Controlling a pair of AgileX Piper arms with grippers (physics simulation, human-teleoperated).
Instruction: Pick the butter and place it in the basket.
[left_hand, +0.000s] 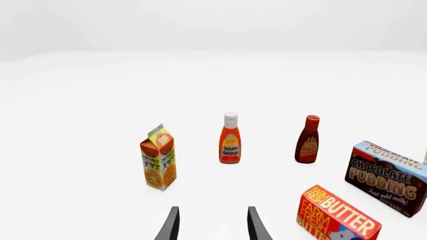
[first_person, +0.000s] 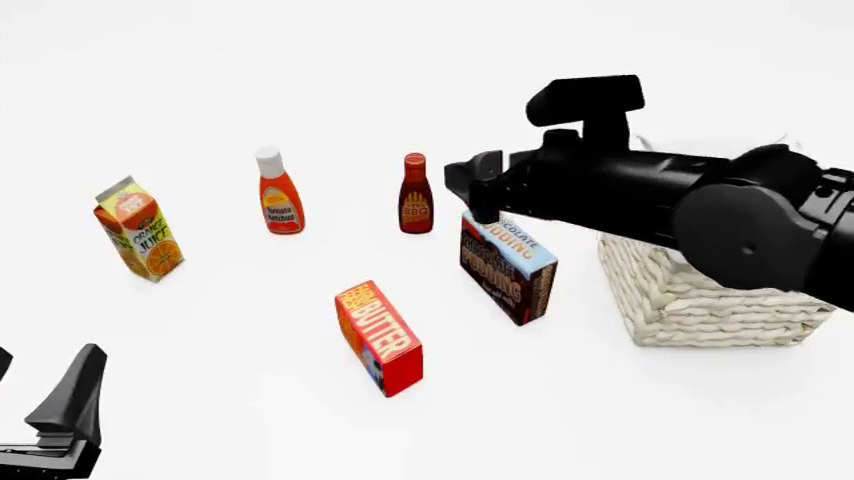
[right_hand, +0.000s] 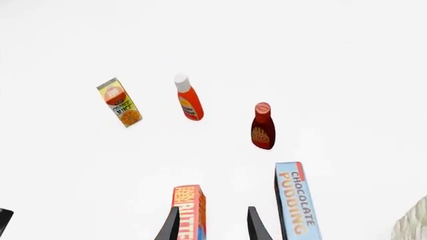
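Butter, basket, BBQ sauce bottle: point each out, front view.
butter (first_person: 380, 335): front view, lettered red face.
basket (first_person: 694, 305): front view, woven side wall.
BBQ sauce bottle (first_person: 416, 210): front view, label on body.

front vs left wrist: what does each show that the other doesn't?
Front only: the basket, the right arm reaching over the chocolate pudding box, and the left claw from outside, low at the near left.

Left wrist only: a look out between the left claw's open fingers, nothing held.

Both: the butter, pudding box, orange juice carton, ketchup bottle, BBQ sauce bottle.
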